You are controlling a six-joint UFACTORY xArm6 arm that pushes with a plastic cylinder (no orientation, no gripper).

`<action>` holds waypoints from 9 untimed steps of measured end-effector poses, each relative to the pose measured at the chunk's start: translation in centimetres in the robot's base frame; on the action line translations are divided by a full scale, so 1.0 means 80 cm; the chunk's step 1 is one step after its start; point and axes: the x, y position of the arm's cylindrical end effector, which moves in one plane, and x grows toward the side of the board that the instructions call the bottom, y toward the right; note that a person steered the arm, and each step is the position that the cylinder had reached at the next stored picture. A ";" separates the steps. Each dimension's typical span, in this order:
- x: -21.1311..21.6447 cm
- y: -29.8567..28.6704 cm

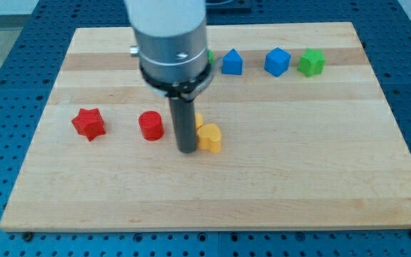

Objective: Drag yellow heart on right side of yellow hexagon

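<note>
1. The yellow heart (210,138) lies near the middle of the wooden board (320,178), just right of my tip (187,150) in the view. Tip and heart look to be touching or nearly so; I cannot tell which.
2. A sliver of a second yellow block (199,120) shows behind the rod, just above the heart. Judged to be the yellow hexagon, though its shape is mostly hidden.
3. Tool state: a plain rod with nothing to open or close. It grips nothing and can only push from the side.
4. Progress, as a judgement: the heart sits close to the hexagon, lower and slightly to the right. It appears not yet squarely on the hexagon's right side. What remains is a short shove up and rightwards.
5. Risk: the hexagon is so near that a push on the heart may move it too.
6. Further out: a red cylinder (150,126) just left of the rod and a red star (88,123) farther left.
7. Along the view's top: a blue house-shaped block (232,62), a blue cube (277,61), a green star-like block (311,63) and a green scrap (210,56) behind the arm. All are well apart from the path.
</note>
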 end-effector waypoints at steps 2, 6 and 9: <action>-0.011 0.009; 0.005 0.055; -0.002 0.089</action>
